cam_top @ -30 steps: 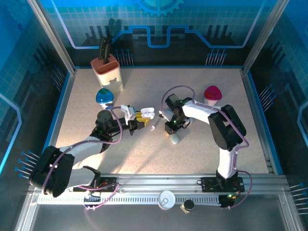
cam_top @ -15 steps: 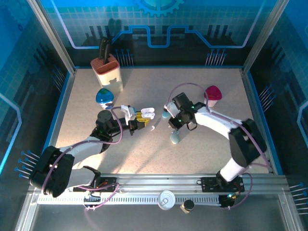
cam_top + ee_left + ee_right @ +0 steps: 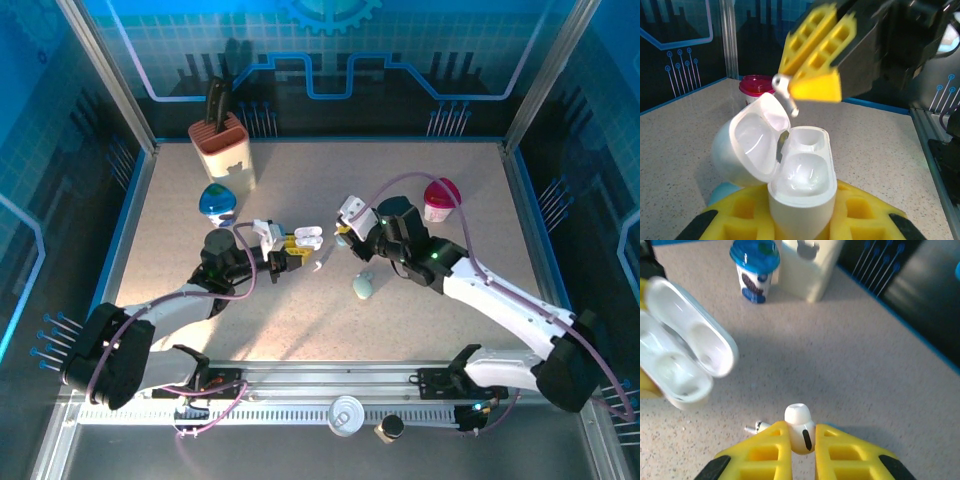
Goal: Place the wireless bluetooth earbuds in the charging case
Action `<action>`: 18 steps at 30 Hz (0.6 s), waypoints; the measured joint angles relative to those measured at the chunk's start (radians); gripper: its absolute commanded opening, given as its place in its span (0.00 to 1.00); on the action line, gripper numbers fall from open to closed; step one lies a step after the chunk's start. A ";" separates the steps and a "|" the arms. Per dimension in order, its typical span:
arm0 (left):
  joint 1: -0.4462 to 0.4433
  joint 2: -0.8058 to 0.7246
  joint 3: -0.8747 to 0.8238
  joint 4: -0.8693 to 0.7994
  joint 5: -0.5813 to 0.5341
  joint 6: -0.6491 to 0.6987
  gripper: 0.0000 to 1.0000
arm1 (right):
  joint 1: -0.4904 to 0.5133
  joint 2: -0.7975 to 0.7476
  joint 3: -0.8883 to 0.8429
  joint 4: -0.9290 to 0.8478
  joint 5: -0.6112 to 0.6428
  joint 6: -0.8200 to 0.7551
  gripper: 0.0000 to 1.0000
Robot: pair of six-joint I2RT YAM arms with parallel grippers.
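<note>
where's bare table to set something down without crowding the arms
Free: the far strip of table between the knife block and the pink-lidded cup, and the near patch in front of the pale pebble-shaped case. Crowded: the middle, where the left gripper holds the open charging case beside the right gripper with an earbud.

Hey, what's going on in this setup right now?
Two robot arms are loading an earbud case. The left hand grips a glossy white charging case with its lid flipped open, and both wells look empty. The right hand pinches a tiny white stemmed earbud and holds it close above the open case, not yet inserted.
</note>
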 measured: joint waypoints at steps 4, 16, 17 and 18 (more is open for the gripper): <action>0.000 0.000 0.001 -0.008 0.000 0.010 0.09 | 0.039 -0.023 0.000 0.016 0.009 -0.053 0.15; -0.003 0.004 0.019 -0.043 0.008 0.021 0.09 | 0.150 0.015 0.017 0.008 0.093 -0.231 0.15; -0.003 0.004 0.019 -0.051 0.009 0.022 0.09 | 0.154 0.019 0.020 0.008 0.099 -0.240 0.15; -0.003 0.004 0.019 -0.057 0.012 0.024 0.09 | 0.156 0.022 0.024 0.008 0.105 -0.245 0.15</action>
